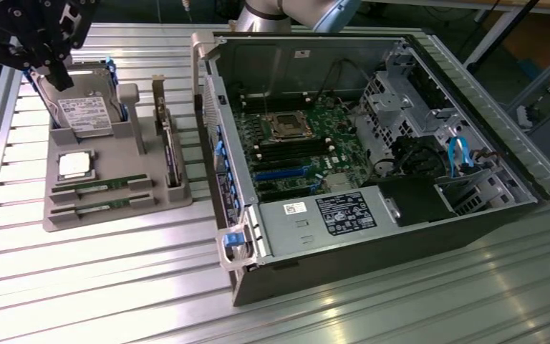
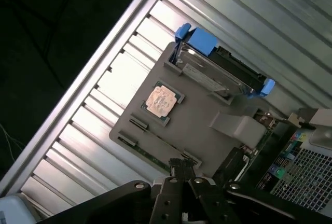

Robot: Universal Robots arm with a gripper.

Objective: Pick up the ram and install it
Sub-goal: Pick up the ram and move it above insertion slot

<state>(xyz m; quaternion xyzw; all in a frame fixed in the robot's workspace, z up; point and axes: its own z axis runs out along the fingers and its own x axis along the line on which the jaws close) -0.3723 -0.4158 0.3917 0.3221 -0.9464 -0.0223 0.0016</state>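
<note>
**Two ram sticks seated in the tray**

The first ram stick [image 1: 100, 187] is a long, narrow green board with dark chips along it. It lies lengthwise in a groove of the gray tray [image 1: 65, 221], with its ends between gray blocks. The second ram stick [image 1: 94, 208] looks the same and lies in the next groove, parallel and just beside the first, closer to the tray's edge nearest the exterior camera. Both run along that edge, in the tray's corner toward the exterior view's left. Each is level and fully down in its groove.
</note>
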